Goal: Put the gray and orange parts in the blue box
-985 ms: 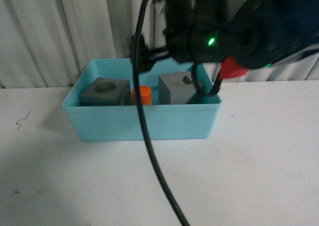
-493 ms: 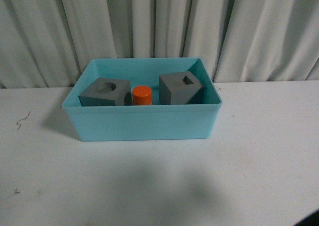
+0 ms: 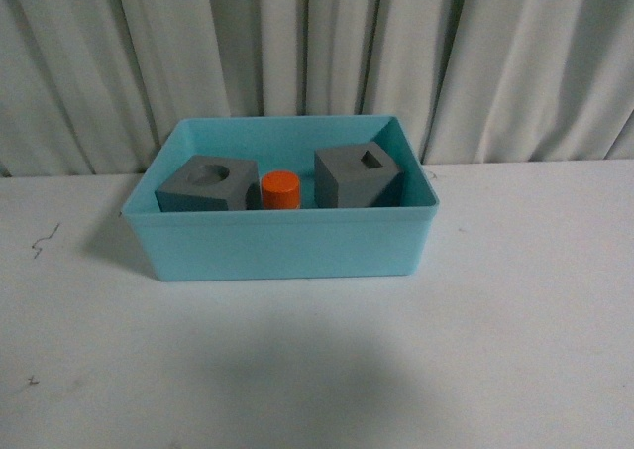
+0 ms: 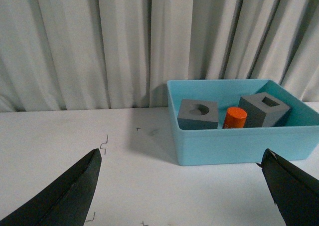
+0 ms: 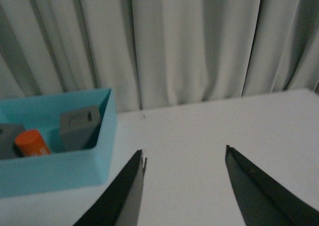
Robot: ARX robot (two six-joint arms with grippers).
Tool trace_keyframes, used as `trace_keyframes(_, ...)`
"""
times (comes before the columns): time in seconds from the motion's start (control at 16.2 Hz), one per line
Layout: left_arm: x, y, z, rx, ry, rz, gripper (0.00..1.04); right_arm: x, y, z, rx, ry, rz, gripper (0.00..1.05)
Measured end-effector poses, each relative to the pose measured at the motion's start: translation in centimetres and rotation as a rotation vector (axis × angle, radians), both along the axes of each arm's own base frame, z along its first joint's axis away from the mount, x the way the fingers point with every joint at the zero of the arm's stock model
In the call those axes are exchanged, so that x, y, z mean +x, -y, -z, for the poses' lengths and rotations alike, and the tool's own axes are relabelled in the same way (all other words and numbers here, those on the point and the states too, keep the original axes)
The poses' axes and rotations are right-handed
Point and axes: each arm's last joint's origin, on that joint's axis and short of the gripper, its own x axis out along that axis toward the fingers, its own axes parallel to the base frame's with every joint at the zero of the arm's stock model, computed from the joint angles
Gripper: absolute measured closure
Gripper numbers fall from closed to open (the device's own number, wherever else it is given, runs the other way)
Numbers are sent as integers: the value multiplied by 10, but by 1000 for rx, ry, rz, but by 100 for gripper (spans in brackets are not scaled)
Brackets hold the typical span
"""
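Note:
The blue box (image 3: 287, 246) stands on the white table before the curtain. Inside it are the gray cube with a round recess (image 3: 203, 183) at the left, the orange cylinder (image 3: 280, 189) in the middle, and the gray cube with a rectangular recess (image 3: 357, 175) at the right. Neither gripper shows in the front view. In the left wrist view my left gripper (image 4: 182, 156) is open and empty, back from the box (image 4: 234, 143). In the right wrist view my right gripper (image 5: 184, 153) is open and empty over bare table, beside the box (image 5: 55, 168).
A pleated pale curtain (image 3: 317, 53) hangs along the table's far edge. Small dark marks (image 3: 42, 241) lie on the table left of the box. White table surface (image 3: 317, 370) stretches in front of the box and to both sides.
One second ago a dark arm with its cable hung over the box in the front view. It has withdrawn out of that view. The parts in the box have not moved.

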Motion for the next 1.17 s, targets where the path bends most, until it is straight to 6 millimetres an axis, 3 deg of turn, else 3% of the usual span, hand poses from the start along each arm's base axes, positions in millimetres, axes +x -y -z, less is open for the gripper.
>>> trace_keyframes(0.31, 0, 0, 0, 0, 0, 0, 7, -6, 5, 4, -21, 28, -1, 74)
trace_keyframes(0.37, 0, 0, 0, 0, 0, 0, 7, -14, 9, 17, -36, -46, -2, 87)
trace_keyframes(0.49, 0, 0, 0, 0, 0, 0, 7, -22, 13, 13, -43, -11, -4, 103)
trace_keyframes(0.74, 0, 0, 0, 0, 0, -1, 7, -34, 28, 9, -44, -7, 13, 103)
trace_keyframes(1.17, 0, 0, 0, 0, 0, -1, 7, -52, 28, 4, -45, 15, 2, 103)
